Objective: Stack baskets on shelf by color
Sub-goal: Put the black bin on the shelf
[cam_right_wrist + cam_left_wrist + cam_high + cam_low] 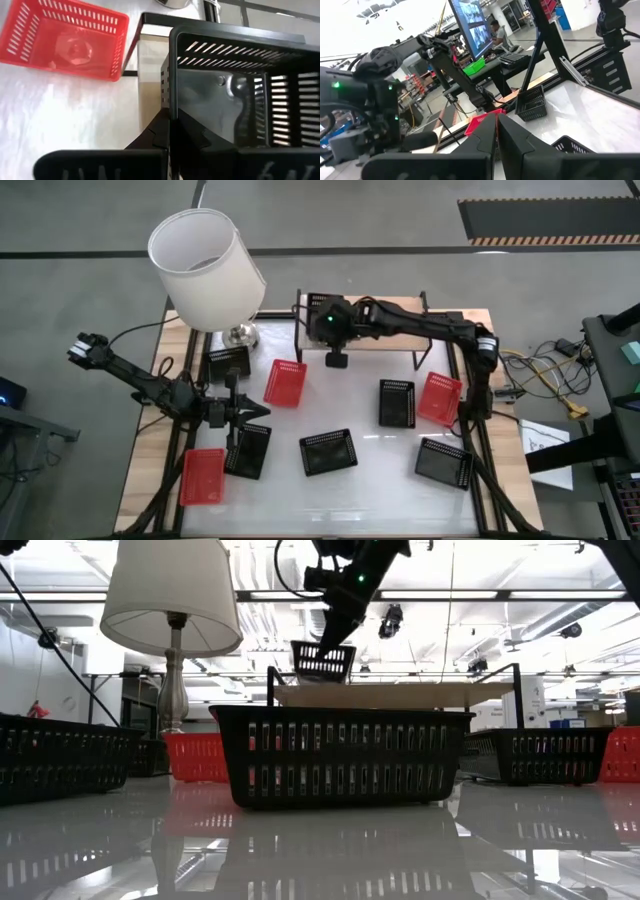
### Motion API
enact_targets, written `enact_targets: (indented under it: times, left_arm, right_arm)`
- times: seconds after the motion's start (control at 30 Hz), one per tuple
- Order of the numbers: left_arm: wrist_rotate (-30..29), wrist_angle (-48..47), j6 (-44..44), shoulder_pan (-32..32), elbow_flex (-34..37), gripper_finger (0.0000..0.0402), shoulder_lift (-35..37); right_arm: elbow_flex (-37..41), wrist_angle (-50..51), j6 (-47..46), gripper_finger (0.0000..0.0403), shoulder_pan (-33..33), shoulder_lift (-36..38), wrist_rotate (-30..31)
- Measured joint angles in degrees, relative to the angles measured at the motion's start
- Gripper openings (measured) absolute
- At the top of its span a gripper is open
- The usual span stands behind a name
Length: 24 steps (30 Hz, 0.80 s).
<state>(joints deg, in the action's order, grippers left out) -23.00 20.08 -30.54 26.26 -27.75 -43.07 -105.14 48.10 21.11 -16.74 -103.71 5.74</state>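
Observation:
My right gripper (335,358) reaches over the left end of the shelf (400,693), shut on a black basket (322,660). The shelf is a light-wood board on black legs at the table's far side. Other baskets lie flat on the white table: red ones (286,382) (440,398) (204,475) and black ones (229,362) (396,402) (328,452) (444,462) (247,448). My left gripper (250,413) hovers over the table's left part, next to the black basket there, fingers shut (496,142) and holding nothing. My right gripper holds the black basket by one side wall at its rim (172,107), one finger inside the basket and one outside. The fingers come from above, slanting down. The basket sits open side up, slightly tilted, low over the shelf's left end (150,55); I cannot tell whether it touches the board.
A white-shaded lamp (205,265) on a silver base stands at the table's far left corner, close to the shelf's left end. The red basket (65,40) lies on the table just in front of that shelf end. Cables and equipment lie beyond the right edge.

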Motion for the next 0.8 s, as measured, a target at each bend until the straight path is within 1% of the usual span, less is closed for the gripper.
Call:
enact_targets:
  times: [0.4,0.8]
  left_arm:
    - [0.00,0.42,-0.39,0.00,0.00,0.0000,0.00]
    - [0.00,0.42,-0.40,0.00,-0.02,0.0000,0.02]
  right_arm:
    - [0.00,-0.66,2.09,0.0013,-0.93,-0.78,0.04]
    - [-0.12,-1.31,0.89,0.0083,-0.86,-0.78,0.24]
